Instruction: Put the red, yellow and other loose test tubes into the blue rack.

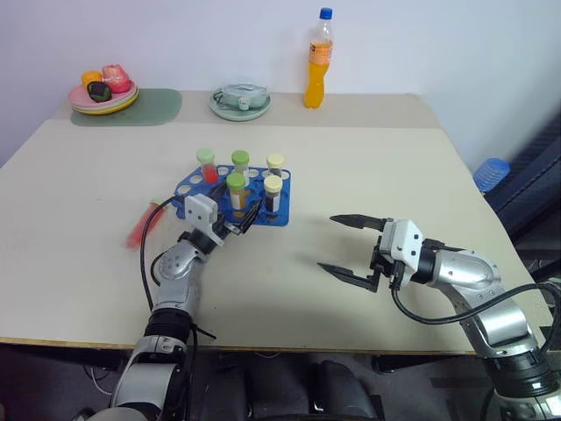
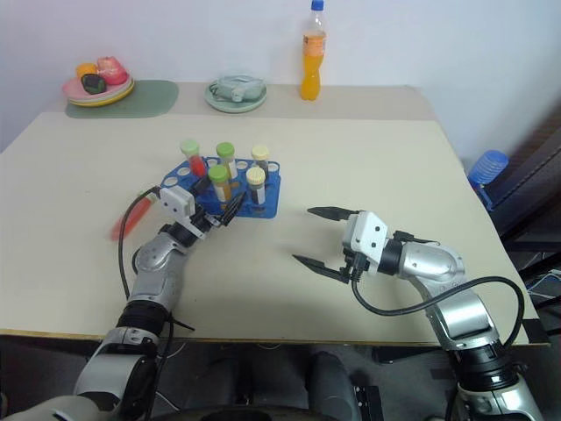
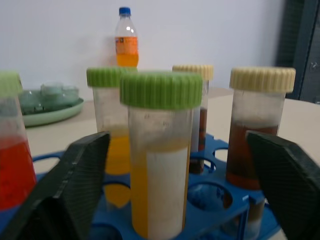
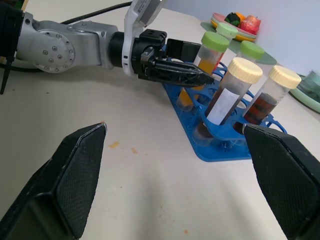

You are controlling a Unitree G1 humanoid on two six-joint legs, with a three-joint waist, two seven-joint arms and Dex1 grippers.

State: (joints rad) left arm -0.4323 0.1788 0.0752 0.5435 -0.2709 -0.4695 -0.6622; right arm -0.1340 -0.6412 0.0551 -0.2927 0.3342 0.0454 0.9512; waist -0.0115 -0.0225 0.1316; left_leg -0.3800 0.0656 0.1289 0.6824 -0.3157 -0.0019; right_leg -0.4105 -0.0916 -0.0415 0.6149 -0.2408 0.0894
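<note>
The blue rack [image 1: 195, 186] stands mid-table with several capped tubes upright in it. My left gripper [image 1: 249, 215] is at its near edge, open. In the left wrist view its fingers [image 3: 75, 185] stand apart on either side of a green-capped yellow tube [image 3: 160, 150] seated in the rack, without touching it. Behind that one are a red tube [image 1: 208, 167], another green-capped one [image 1: 240, 161] and two cream-capped brown tubes [image 1: 273, 191]. A loose red tube [image 1: 140, 226] lies flat on the table left of my left arm. My right gripper [image 1: 351, 246] hovers open and empty right of the rack.
An orange soda bottle [image 1: 319, 60], a pale green dish [image 1: 240, 102] and a plate of fruit [image 1: 103, 93] on a green mat line the table's far edge. A blue-capped object [image 1: 491, 173] sits beyond the right edge. A black cable [image 1: 145, 254] loops beside my left forearm.
</note>
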